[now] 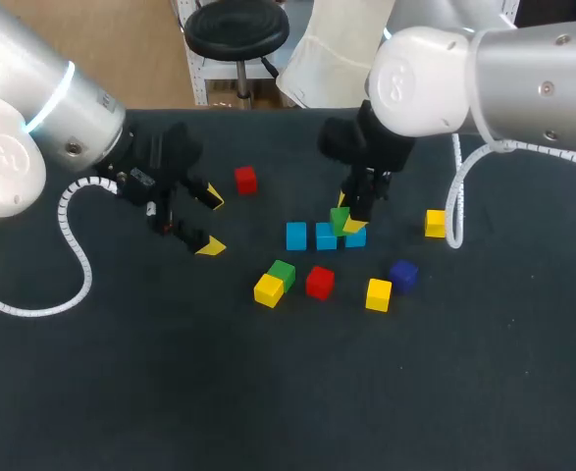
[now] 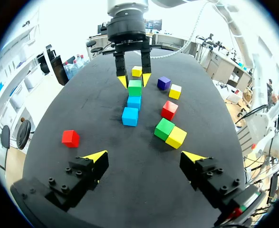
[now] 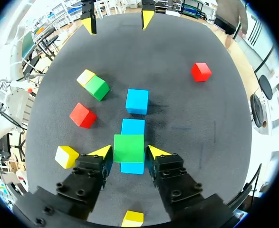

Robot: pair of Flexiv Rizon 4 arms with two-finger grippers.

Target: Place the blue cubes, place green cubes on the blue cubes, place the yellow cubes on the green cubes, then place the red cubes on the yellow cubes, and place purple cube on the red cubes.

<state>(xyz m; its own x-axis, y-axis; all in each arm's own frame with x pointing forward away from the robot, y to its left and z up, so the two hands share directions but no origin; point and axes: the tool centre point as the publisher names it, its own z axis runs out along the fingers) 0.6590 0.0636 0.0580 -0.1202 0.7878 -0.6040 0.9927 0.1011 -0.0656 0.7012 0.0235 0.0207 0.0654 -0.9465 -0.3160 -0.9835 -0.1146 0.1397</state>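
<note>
Cubes are counted: three blue [image 1: 295,235], three yellow [image 1: 379,294], two red [image 1: 319,282], two green [image 1: 282,273], one purple [image 1: 402,275]. One green is being released by the right gripper [image 3: 129,151]; the left gripper [image 1: 211,223], at nine o'clock, is spread wide, empty.

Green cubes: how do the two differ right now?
The upper green cube is between the opening fingers of the right claw; the loose green cube is gripped by nothing. The upper green cube is over a blue cube; the loose green cube lies on the table against a yellow cube. Same colour, seemingly same size.
</note>
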